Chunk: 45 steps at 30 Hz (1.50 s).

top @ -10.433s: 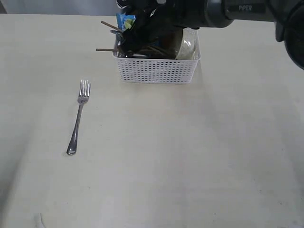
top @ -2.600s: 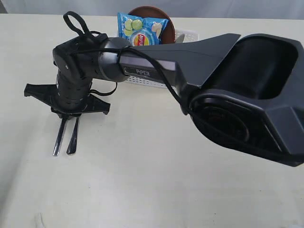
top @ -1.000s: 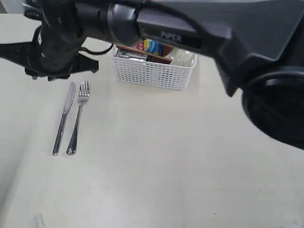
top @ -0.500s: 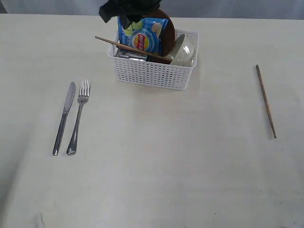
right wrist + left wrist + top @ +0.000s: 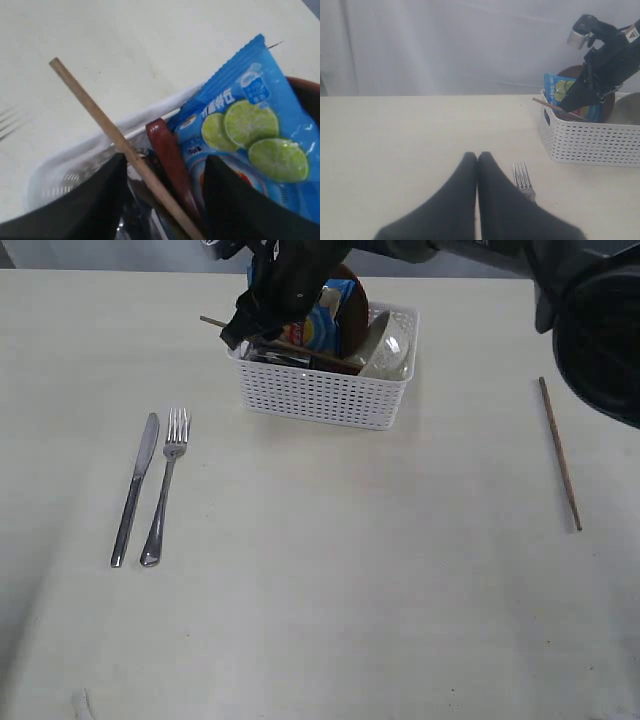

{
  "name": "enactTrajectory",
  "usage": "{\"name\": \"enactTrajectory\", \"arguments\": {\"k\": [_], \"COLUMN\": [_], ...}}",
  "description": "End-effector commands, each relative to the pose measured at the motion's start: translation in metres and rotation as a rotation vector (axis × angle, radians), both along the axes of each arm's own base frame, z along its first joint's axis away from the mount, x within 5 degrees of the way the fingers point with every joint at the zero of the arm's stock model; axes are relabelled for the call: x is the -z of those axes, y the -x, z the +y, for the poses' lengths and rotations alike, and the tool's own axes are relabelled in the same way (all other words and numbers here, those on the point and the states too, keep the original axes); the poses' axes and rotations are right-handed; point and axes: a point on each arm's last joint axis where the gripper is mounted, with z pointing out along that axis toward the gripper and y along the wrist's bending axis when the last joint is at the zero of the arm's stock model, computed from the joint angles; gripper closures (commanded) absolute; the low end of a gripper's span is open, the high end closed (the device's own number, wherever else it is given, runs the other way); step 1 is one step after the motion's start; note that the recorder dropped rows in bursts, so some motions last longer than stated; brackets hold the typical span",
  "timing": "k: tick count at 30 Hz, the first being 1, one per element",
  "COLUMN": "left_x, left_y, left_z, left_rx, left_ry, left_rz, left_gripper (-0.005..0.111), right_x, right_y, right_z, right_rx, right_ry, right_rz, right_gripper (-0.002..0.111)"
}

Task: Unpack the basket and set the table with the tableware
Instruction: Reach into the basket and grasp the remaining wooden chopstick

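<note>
The white basket stands at the back of the table. It holds a wooden chopstick, a red-brown spoon, an off-white bowl, a brown plate and a blue chip bag. My right gripper is open over the basket's left end, its fingers either side of the chopstick and spoon, gripping neither. A steel knife and fork lie side by side at the left. Another chopstick lies at the right. My left gripper is shut and empty, well above the table.
The right arm reaches in from the upper right, across the basket's top. A pale curtain hangs behind the table's far edge. Open tabletop lies between the fork and the right-hand chopstick.
The right gripper has shifted from above the chip bag to the basket's left end, and its jaws have closed a little. Knife, fork and right-hand chopstick lie unmoved.
</note>
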Motion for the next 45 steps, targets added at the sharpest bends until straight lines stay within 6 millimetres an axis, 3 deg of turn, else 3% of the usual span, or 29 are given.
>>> {"name": "enactTrajectory", "arguments": {"k": [1,9,19,35,37,42,45], "left_x": [0.000,0.000,0.000,0.000,0.000,0.000,0.000], "left_y": [0.000,0.000,0.000,0.000,0.000,0.000,0.000], "left_z": [0.000,0.000,0.000,0.000,0.000,0.000,0.000], "left_rx": [0.001,0.001,0.001,0.001,0.001,0.001,0.001], "left_ry": [0.005,0.005,0.005,0.005,0.005,0.005,0.005], "left_rz": [-0.006,-0.006,-0.006,-0.006,-0.006,-0.006,-0.006], "left_gripper": [0.107,0.107,0.107,0.107,0.107,0.107,0.107], "right_x": [0.002,0.025,0.029,0.056,0.057,0.053,0.041], "right_y": [-0.006,-0.010,-0.012,-0.017,-0.017,-0.017,-0.016], "right_z": [0.000,0.002,0.004,0.007,0.007,0.007,0.006], "right_rx": [-0.007,-0.015,-0.014,0.000,0.007,0.005,0.006], "right_ry": [-0.007,0.024,0.010,0.001,-0.002,-0.006,-0.019], "right_rz": [-0.041,-0.035,-0.055,-0.048,-0.043,-0.051,-0.069], "right_gripper": [0.062,0.062,0.062,0.062,0.069,0.109,0.109]}}
